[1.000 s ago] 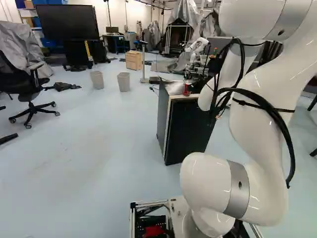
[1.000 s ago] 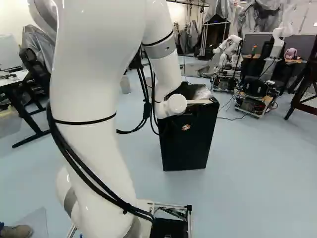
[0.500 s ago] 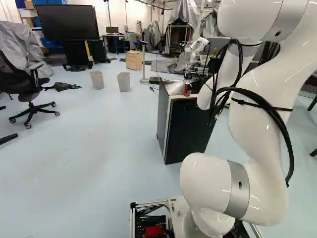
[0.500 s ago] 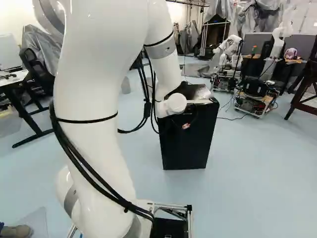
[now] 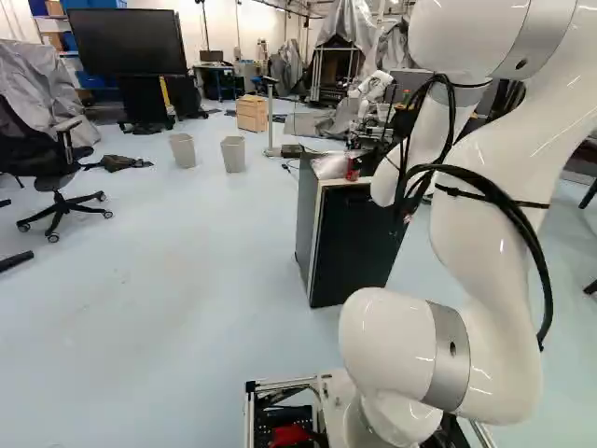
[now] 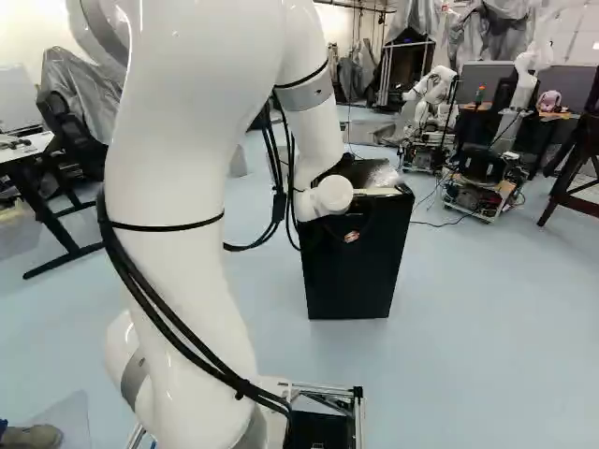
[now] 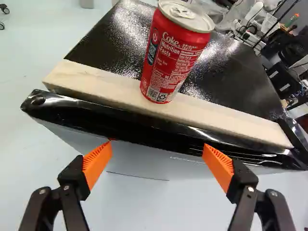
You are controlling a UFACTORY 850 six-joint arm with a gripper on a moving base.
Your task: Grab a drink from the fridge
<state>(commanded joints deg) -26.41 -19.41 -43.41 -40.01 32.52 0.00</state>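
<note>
Right, your gripper (image 7: 158, 145) is open, its orange pads well apart with nothing between them. Ahead of it, you have the red can (image 7: 175, 57) upright on the pale wooden strip (image 7: 108, 90) along the top of the black fridge (image 6: 358, 267); whether either fingertip touches that front edge, you can't quite tell.

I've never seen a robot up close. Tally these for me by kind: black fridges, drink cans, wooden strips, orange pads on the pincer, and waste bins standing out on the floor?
Black fridge: 1
Drink can, red: 1
Wooden strip, under the can: 1
Orange pads on the pincer: 2
Waste bins: 2
Total: 7
</note>
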